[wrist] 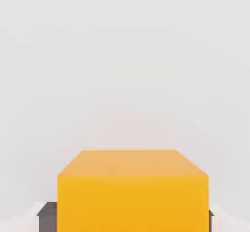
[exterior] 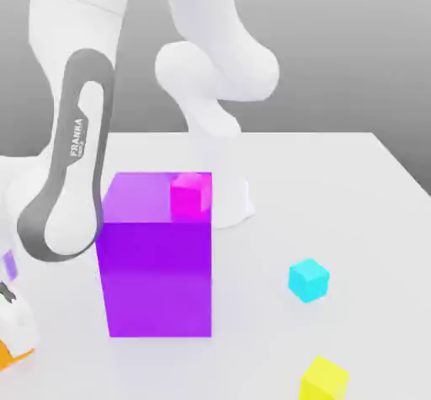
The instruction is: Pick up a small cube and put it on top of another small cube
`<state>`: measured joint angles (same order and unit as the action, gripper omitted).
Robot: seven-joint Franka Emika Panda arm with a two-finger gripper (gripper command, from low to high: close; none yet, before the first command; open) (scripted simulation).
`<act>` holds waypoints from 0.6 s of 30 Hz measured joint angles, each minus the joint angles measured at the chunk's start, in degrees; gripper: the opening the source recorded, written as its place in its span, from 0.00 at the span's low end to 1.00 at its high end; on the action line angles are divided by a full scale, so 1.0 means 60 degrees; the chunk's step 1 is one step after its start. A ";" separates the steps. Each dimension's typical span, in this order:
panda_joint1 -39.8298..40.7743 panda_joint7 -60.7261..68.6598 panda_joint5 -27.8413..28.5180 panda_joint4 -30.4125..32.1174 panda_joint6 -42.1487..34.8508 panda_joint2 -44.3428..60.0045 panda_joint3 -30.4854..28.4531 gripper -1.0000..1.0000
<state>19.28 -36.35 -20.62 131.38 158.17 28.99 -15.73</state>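
A white robot arm reached down to a small orange cube [wrist: 132, 192] at the near edge of a white worktop [exterior: 337, 188].

In the hand view, the claw [wrist: 131, 217] was shut on the orange cube, a dark finger pad [wrist: 48, 216] pressed against each side. In the exterior view, the cube sat at the lower left corner, beside a big purple block [exterior: 157, 255] with a small magenta cube [exterior: 190, 194] on top of it. A cyan cube [exterior: 308, 280] and a yellow cube [exterior: 324, 379] lay well apart toward the exterior view's right.
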 joint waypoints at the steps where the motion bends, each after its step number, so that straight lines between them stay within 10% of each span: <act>1: 0.0050 0.0044 -0.0056 -0.0020 0.0072 0.0091 0.0060 0.00; 18: -0.1962 -0.0307 0.1849 0.1344 -0.3854 -0.5284 0.0097 0.00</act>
<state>7.51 -38.19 -9.53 139.44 135.04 -2.71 -15.15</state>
